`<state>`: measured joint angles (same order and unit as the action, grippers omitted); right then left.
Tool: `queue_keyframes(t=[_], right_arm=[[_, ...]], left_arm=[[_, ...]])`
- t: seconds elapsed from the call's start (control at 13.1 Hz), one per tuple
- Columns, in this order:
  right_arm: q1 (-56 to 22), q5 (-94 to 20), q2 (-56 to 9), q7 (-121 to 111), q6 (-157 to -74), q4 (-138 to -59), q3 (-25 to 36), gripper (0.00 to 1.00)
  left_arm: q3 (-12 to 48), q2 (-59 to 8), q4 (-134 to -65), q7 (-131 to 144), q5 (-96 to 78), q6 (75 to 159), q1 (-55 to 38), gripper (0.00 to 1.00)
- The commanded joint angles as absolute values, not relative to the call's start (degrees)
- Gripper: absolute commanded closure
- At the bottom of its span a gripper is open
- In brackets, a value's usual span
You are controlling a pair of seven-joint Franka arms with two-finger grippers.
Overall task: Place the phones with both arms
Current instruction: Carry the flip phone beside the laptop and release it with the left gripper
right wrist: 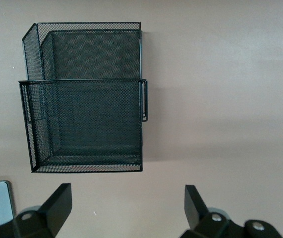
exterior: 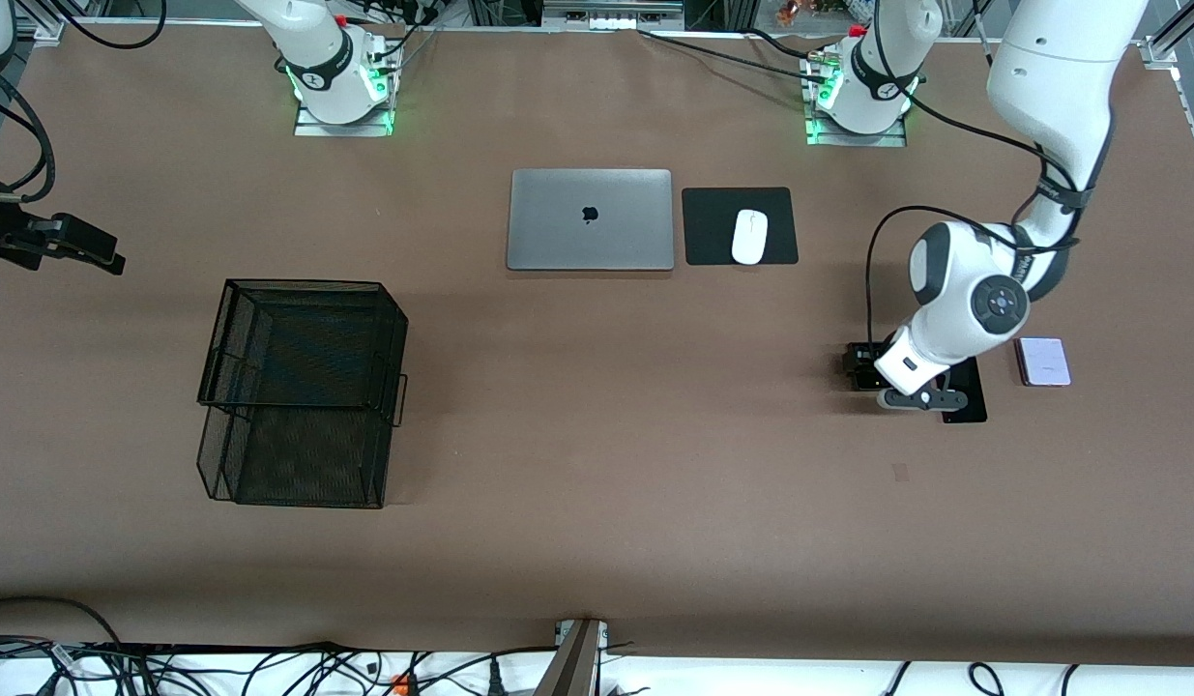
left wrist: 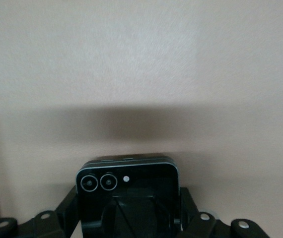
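A: Start near the front camera. What sits on the bench (exterior: pixel 597 541) there?

B: A black mesh tray (exterior: pixel 302 391) with two tiers, toward the right arm's end. It looks empty in the right wrist view.

A: And toward the left arm's end?

B: All three phones, in a row. The left gripper (exterior: pixel 862 367) is down at the bench, its fingers (left wrist: pixel 188 208) pinching the small black phone (left wrist: pixel 127 198) by its two side edges. The left wrist view shows its twin camera lenses and a pale edge.

A: Is that phone off the bench?

B: I cannot tell; it is at or just above the surface.

A: The other two phones?

B: The long black slab (exterior: pixel 966 396) lies just beside the gripper, partly under the arm's wrist. The pale lilac phone (exterior: pixel 1043 362) lies flat beside that, closest to the left arm's end of the bench, apart from the slab.

A: Farther from the camera?

B: A closed silver laptop (exterior: pixel 590 219) mid-bench, and beside it a black mouse pad (exterior: pixel 740 225) with a white mouse (exterior: pixel 749 237) on it.

A: The right gripper (exterior: pixel 70 246)?

B: It waits in the air over the bench edge at the right arm's end, its fingers (right wrist: pixel 57 203) spread wide, holding nothing
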<state>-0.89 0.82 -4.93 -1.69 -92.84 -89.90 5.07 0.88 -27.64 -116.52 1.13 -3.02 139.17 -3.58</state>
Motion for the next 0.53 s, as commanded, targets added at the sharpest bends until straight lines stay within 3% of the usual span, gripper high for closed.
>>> queue_keyframes(t=[0.0, 0.23, 0.46], right_arm=[[-0.5, 0.6, -4.3, -1.0, -93.3, -90.7, 4.6, 0.00], [-0.5, 0.6, -4.3, -1.0, -93.3, -90.7, 4.6, 0.00], [-0.5, 0.6, -4.3, -1.0, -93.3, -90.7, 4.6, 0.00]], left_arm=[[0.8, -26.5, -106.6, 1.1, -3.3, 125.2, -4.6, 0.81], [0.8, -26.8, -98.1, 2.7, -3.3, 115.7, -8.3, 0.81], [0.8, -27.3, -93.9, 9.4, -3.4, 115.2, -15.4, 0.81]])
